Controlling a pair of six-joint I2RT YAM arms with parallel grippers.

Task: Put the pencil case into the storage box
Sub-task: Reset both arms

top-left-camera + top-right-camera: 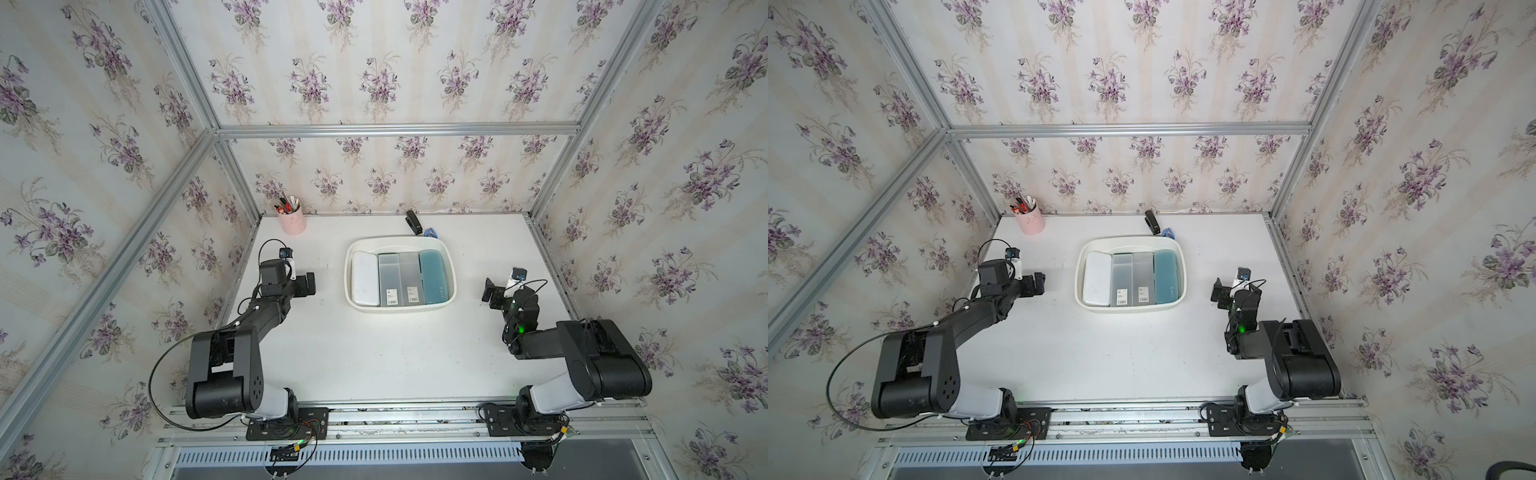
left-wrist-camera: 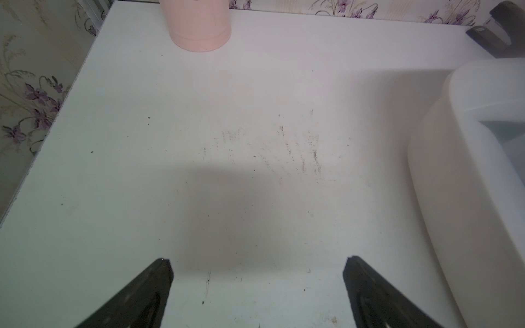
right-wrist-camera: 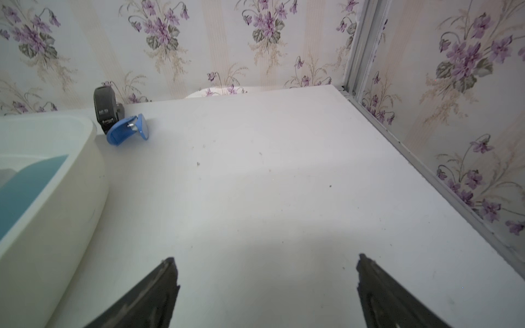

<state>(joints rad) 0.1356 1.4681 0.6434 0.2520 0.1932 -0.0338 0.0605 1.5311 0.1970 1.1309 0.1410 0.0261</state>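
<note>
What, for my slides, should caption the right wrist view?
Open right gripper beside the storage box, blue pencil case inside.

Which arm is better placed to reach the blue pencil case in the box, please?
Right: the open right gripper sits beside the box, nearest the blue case; the left gripper is across the box.

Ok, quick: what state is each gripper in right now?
The left gripper is open, holding nothing.
The right gripper is open, holding nothing.

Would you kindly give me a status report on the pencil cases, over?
Left end effector open, empty. Right end effector open, empty. Four pencil cases inside storage box. Nothing obstructing.
</note>
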